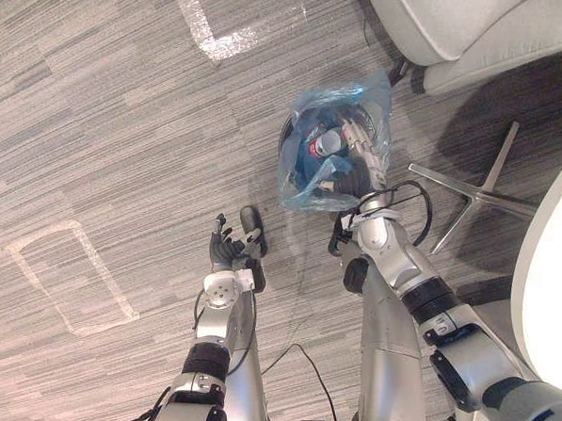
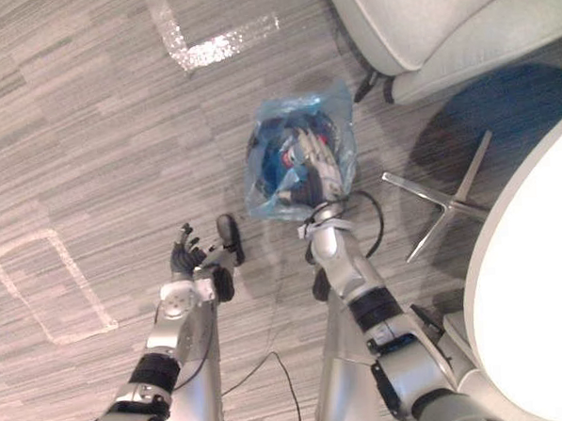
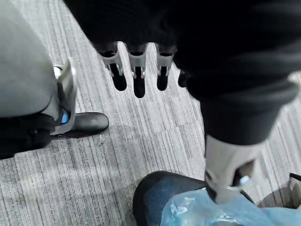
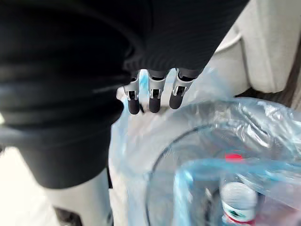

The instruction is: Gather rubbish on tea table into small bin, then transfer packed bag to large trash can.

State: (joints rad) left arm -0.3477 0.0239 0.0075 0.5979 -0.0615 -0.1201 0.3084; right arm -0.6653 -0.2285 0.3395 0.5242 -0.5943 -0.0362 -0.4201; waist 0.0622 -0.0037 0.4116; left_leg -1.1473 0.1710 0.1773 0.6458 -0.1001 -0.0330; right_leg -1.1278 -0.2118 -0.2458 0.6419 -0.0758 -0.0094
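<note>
Two marks of white tape lay on the grey striped carpet [image 1: 87,107]. One was an outlined shape [image 1: 108,274] at the left of the frame. The other was an angled strip [image 1: 225,44] at the upper middle.

Below centre, slightly left, the left hand [image 1: 228,251] hung over bare carpet. Its fingers [image 3: 137,77] were loosely spread and the thumb stood apart. It held nothing. In its wrist view the dark wall of the small bin [image 3: 153,195] showed just past the thumb, without contact.

The small bin stood on the floor just right of centre in the upper half of the frame, lined with a translucent blue bag [image 1: 303,186]. The bag's loose top edge stood up around the rim and rose in a peak at the upper right. Inside it lay the gathered rubbish, among it a white bottle with red on it [image 1: 327,144]; the rest was too crumpled to name.

The right hand [image 1: 361,150] lay over the right side of the bag's mouth. Its fingers [image 4: 154,96] were stretched out side by side toward the plastic at the far edge. They were not curled round anything, and whether the tips touched the bag could not be told.

Right of the bin a metal star-shaped chair base [image 1: 473,194] rested on the carpet. Above it, in the upper right corner, was a pale upholstered armchair [image 1: 460,22]. The curved edge of a white table [image 1: 554,290] filled the lower right border.
</note>
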